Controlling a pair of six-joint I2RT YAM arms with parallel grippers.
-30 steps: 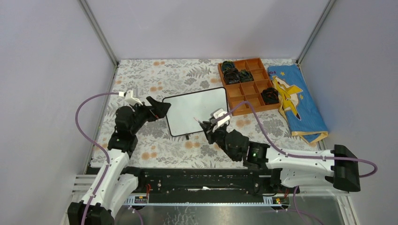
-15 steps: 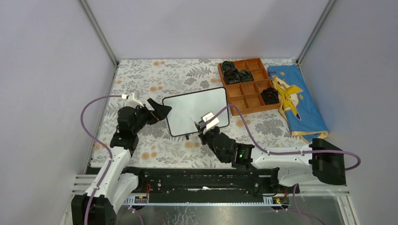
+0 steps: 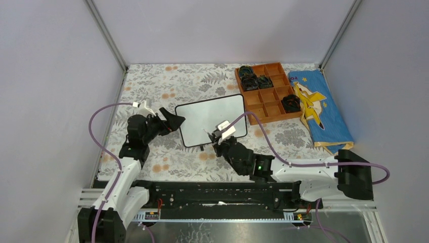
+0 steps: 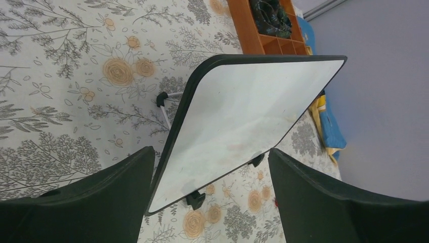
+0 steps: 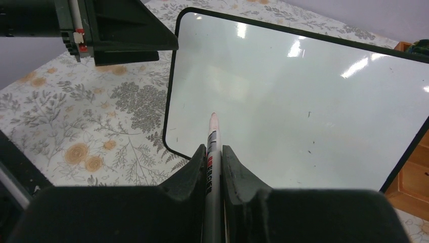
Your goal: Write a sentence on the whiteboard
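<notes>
A marker (image 5: 213, 129) is pinched by the right gripper (image 5: 213, 151) over the whiteboard (image 3: 212, 115); the left gripper (image 4: 211, 152) is spread at its 9 o'clock edge.

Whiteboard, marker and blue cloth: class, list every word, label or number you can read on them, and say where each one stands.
Whiteboard: no writing, blank apart from a few tiny specks.
Marker: printed label on the barrel, too foreshortened and blurred to read.
Blue cloth: a few small dark characters at its far corner, too small to read.
</notes>
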